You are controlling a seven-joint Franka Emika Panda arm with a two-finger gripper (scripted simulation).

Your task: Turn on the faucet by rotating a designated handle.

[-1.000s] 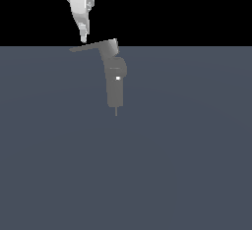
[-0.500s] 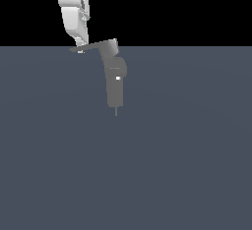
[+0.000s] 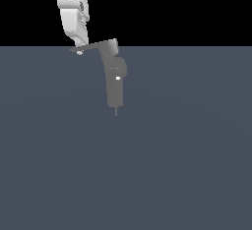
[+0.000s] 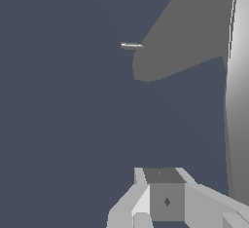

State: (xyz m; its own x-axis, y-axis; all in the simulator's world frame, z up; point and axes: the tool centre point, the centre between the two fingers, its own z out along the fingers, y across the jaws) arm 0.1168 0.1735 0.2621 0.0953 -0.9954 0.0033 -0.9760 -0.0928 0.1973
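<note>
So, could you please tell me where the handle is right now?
In the exterior view, the handle projects from the faucet's blocky top toward the exterior view's left, its tip just beneath the gripper.

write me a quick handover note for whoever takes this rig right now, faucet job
Gripper: down at the outer tip of the handle; contact and whether it is open or shut cannot be told from either view.
Faucet: standing on the grey floor; the handle projects from its blocky head toward the exterior view's left.
Done: the approach to the handle.
Left: confirm contact at the tip, then probably push the handle round to turn the faucet on. No turn has been made yet.
</note>
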